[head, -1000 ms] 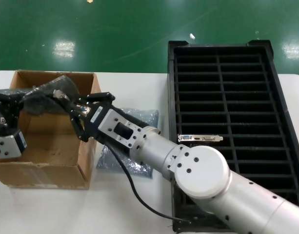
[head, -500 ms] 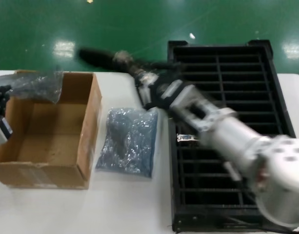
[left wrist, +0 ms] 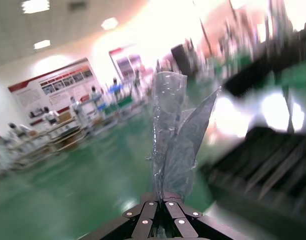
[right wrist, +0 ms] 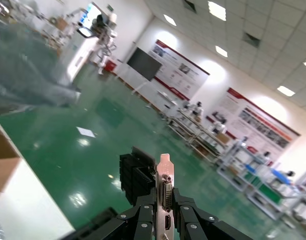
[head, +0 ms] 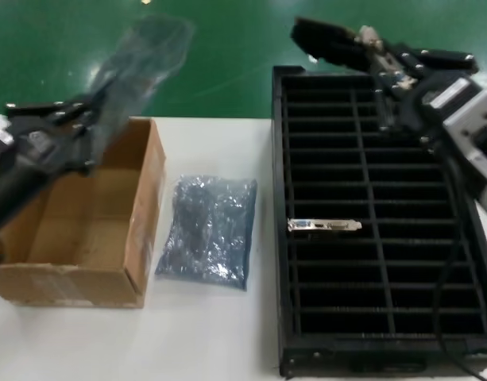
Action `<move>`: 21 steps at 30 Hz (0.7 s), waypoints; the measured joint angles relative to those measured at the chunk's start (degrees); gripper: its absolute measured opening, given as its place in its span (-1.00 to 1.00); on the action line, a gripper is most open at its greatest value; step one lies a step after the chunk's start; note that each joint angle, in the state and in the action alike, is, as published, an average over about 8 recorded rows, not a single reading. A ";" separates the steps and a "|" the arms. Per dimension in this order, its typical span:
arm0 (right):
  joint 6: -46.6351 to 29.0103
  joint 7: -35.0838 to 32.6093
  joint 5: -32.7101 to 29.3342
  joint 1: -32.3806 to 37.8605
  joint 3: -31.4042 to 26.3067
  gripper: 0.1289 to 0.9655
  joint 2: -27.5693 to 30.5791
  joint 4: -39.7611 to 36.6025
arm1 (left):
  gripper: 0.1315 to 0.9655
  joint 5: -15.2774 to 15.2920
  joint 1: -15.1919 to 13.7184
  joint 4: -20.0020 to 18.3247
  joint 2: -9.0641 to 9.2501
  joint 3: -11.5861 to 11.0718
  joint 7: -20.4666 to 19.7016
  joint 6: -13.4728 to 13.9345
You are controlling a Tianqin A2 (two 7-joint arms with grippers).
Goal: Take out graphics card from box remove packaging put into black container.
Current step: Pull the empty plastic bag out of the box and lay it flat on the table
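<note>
In the head view the left gripper (head: 84,119) is raised over the far-left edge of the box (head: 144,222), its fingers pinched shut on the packaging (head: 144,48), which stands up limp and blurred against the green floor. The box sits open on the white counter (head: 211,333). A second bag (head: 207,230) lies flat on the counter between the box and the black container (head: 283,238), touching neither as far as can be seen. The right gripper (head: 382,59) hangs above the far end of the container, its fingers closed on the graphics card (head: 330,40), which juts out dark toward the left; its detail is smeared here. A second card (head: 325,225) stands in a slot about halfway down the container's left column, silver bracket uppermost. The right arm is cut off at the picture's edge.

The left wrist view shows what the head view blurs: the packaging (left wrist: 175,145) is clear, creased plastic, clamped at its lower end between the shut fingers (left wrist: 152,210). The container is only a dark streak behind it.

The right wrist view gives the card (right wrist: 157,180) sharply: upright silver bracket with a white-pinned port and a smaller one below, black finned body behind, gripped from both sides by the fingers (right wrist: 143,212). The packaging (right wrist: 28,75) appears as a grey blur, with a corner of the box (right wrist: 5,160) beneath it.
</note>
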 joint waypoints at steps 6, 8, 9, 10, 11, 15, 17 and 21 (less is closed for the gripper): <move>5.04 -0.59 0.66 0.72 -0.03 -0.86 4.32 4.62 | -0.98 -11.41 -2.04 2.48 4.06 2.49 -9.76 -0.04; 6.50 -0.60 0.74 0.76 -0.04 -0.86 5.49 5.94 | -0.98 -13.33 -2.78 4.48 5.12 4.33 -13.50 -0.98; 7.14 -0.56 0.77 0.74 -0.04 -0.86 6.00 6.52 | -0.98 -13.87 -3.15 5.63 5.58 5.31 -15.30 -1.52; 7.76 -0.51 0.79 0.69 -0.04 -0.86 6.48 7.08 | -0.98 -14.17 -3.54 6.94 6.00 6.37 -17.12 -2.09; 8.32 -0.45 0.81 0.62 -0.04 -0.86 6.92 7.59 | -0.98 -14.27 -3.94 8.34 6.38 7.45 -18.87 -2.68; 10.01 -0.24 0.85 0.21 -0.03 -0.86 8.13 8.96 | -0.98 -13.54 -5.25 13.93 7.43 11.36 -24.39 -4.77; 10.63 -0.20 0.85 0.01 -0.02 -0.86 8.55 9.35 | -0.98 -13.09 -5.67 16.55 7.79 13.06 -26.31 -5.63; 11.52 -0.28 0.86 -0.18 0.00 -0.86 9.23 9.74 | -0.98 -12.40 -6.08 20.53 8.15 15.86 -28.79 -6.90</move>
